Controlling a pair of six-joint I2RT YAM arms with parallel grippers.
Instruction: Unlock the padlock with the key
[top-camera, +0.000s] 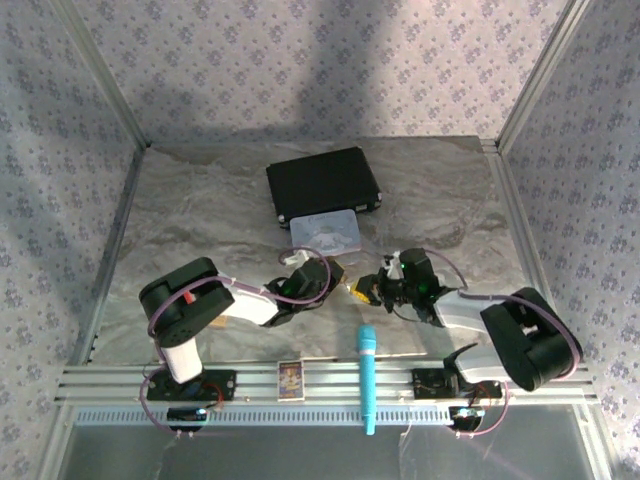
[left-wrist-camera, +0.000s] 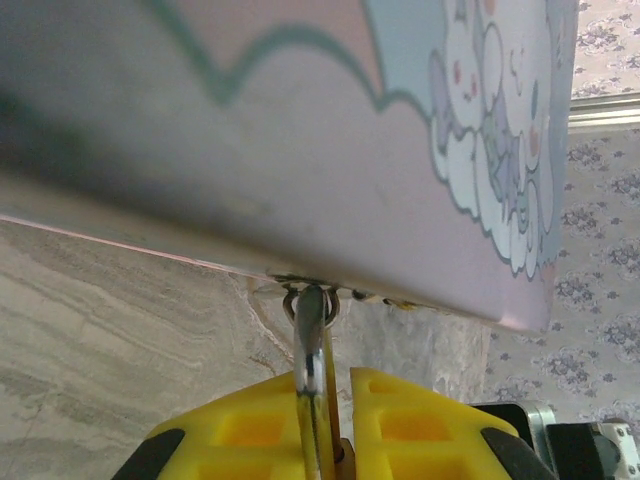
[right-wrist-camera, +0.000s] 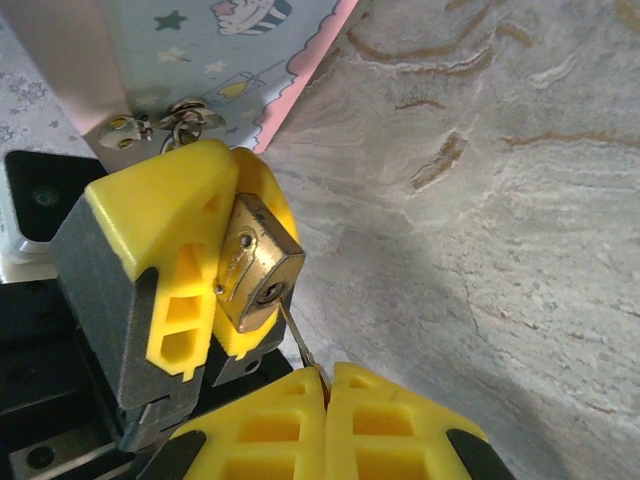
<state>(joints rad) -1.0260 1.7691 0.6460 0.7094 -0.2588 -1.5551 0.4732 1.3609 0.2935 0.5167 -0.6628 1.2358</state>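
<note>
My left gripper (left-wrist-camera: 335, 378) is shut on the small brass padlock (right-wrist-camera: 255, 262). The padlock's silver shackle (left-wrist-camera: 312, 335) rises between the yellow fingers to the ring of the pastel tin's latch (left-wrist-camera: 310, 298). My right gripper (right-wrist-camera: 328, 372) is shut on the key (right-wrist-camera: 296, 340). The key's thin blade reaches up and left, with its tip at the keyhole in the padlock's bottom face. From above, the two grippers meet nose to nose just in front of the tin, left gripper (top-camera: 338, 272) and right gripper (top-camera: 372, 290), with the padlock (top-camera: 356, 288) between them.
The pastel cartoon tin (top-camera: 325, 232) lies against a black case (top-camera: 322, 183) behind it. A turquoise stick (top-camera: 367, 375) and a small picture card (top-camera: 290, 378) rest on the front rail. Patterned walls enclose the marbled table (top-camera: 200, 220).
</note>
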